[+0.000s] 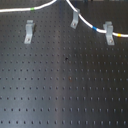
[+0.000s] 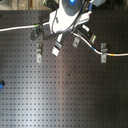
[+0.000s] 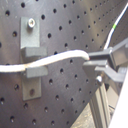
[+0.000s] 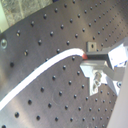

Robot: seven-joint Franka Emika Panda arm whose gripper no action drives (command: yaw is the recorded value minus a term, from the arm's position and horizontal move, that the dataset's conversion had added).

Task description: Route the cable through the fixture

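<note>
You are seeing the white cable lying in the slot of a grey clip fixture in the first wrist view, one end running up to the gripper, whose fingers are clamping together on it. In the first exterior view the cable is running past the middle fixture and through the fixture at the first exterior view's right, over the black perforated breadboard.
</note>
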